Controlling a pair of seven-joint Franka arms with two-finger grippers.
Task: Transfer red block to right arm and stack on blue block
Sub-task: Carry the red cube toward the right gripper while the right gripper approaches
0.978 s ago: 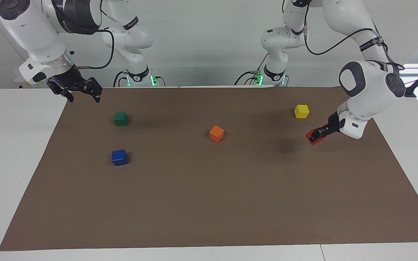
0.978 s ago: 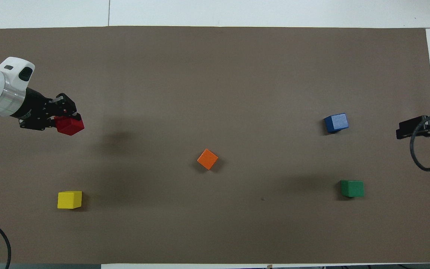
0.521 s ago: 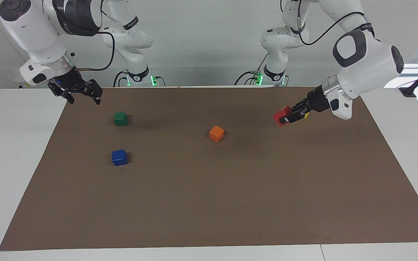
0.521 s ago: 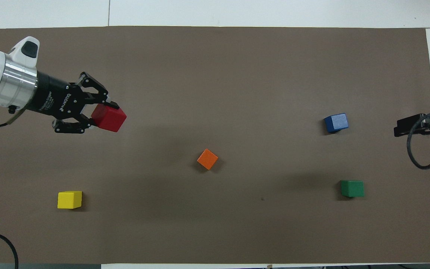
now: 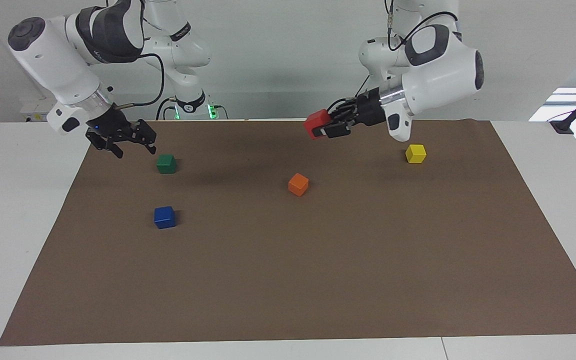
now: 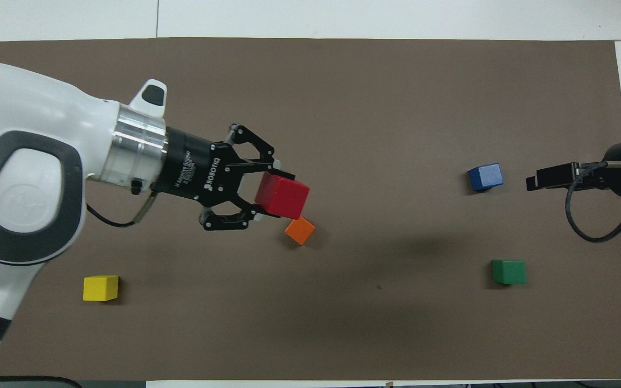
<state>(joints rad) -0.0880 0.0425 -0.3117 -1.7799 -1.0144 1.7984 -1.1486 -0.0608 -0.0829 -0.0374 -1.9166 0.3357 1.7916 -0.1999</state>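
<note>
My left gripper (image 5: 325, 128) is shut on the red block (image 5: 316, 123) and holds it high in the air, pointing sideways toward the right arm's end. In the overhead view the red block (image 6: 282, 196) in the left gripper (image 6: 267, 197) hangs over the mat's middle, partly over the orange cube (image 6: 300, 230). The blue block (image 5: 164, 217) sits on the mat toward the right arm's end and also shows in the overhead view (image 6: 485, 177). My right gripper (image 5: 129, 142), blue light at its wrist, is open and empty, raised over the mat beside the blue block.
The brown mat (image 5: 318, 280) covers the table. The orange cube (image 5: 298, 184) lies mid-mat. A yellow cube (image 5: 415, 153) lies toward the left arm's end. The green cube (image 6: 509, 271) lies nearer to the robots than the blue block.
My left gripper has lifted the red block off the mat and carried it from the left arm's end to over the middle. My right gripper has moved a little inward and down, toward the blue block.
</note>
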